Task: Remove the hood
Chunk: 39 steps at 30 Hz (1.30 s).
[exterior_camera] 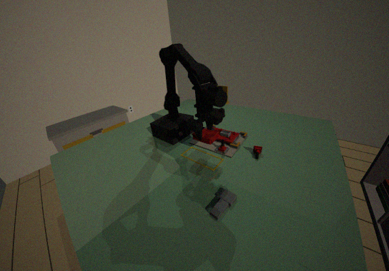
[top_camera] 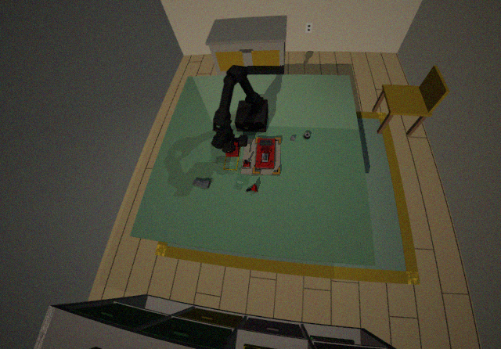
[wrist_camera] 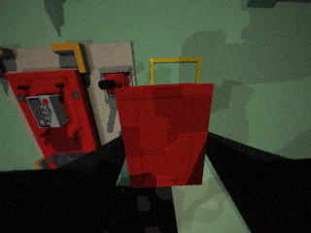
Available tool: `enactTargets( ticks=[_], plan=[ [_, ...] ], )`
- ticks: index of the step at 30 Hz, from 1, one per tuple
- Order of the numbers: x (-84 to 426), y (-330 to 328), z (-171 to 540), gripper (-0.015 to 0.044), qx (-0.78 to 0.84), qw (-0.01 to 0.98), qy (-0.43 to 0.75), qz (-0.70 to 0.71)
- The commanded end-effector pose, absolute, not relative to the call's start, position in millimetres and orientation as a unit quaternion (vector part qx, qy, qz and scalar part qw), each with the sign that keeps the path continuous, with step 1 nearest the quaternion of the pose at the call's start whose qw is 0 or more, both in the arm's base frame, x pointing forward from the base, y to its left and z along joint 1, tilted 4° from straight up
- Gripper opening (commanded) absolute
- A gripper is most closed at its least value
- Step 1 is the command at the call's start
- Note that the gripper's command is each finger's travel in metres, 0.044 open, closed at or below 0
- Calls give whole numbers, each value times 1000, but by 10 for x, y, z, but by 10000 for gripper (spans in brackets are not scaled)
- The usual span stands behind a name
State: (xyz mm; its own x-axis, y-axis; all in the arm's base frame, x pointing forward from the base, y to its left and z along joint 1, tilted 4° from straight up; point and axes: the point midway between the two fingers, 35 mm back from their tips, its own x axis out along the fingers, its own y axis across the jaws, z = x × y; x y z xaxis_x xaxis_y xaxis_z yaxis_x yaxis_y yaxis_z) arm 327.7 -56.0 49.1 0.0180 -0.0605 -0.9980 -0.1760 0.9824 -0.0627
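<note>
The red hood [top_camera: 233,151] [exterior_camera: 208,137] [wrist_camera: 165,114] is held between the fingers of my gripper [wrist_camera: 163,136], which is shut on it. It hangs above the table beside the toy car. The toy car [top_camera: 260,163] [exterior_camera: 234,137] [wrist_camera: 86,114], red with a grey block showing in its open top, sits on a light board [top_camera: 246,171] [exterior_camera: 231,154] [wrist_camera: 123,51]. The marked area is a thin yellow outline [top_camera: 231,170] [exterior_camera: 197,162] [wrist_camera: 176,60] on the table next to the board. In the wrist view the hood hides the near part of the outline; its far end shows beyond the hood.
A small red and black part [top_camera: 246,163] [exterior_camera: 222,147] [wrist_camera: 117,80] stands on the board beside the car. Another red and black piece [top_camera: 254,188] [exterior_camera: 257,150] lies past the board. A grey block [top_camera: 202,182] [exterior_camera: 223,200] and a dark wheel [top_camera: 307,134] lie on the table.
</note>
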Motion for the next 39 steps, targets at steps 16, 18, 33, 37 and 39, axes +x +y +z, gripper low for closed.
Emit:
enactTargets(
  ticks=[16,18,33,37,39],
  plan=[
    [3225,-844,462,0,-89,707,700,38],
    [3227,-845,446,0,-89,707,700,38],
    [3238,-856,328,0,-89,707,700,38],
    [3240,-859,296,0,-89,707,700,38],
    [3241,-860,281,0,-89,707,700,38]
  ],
)
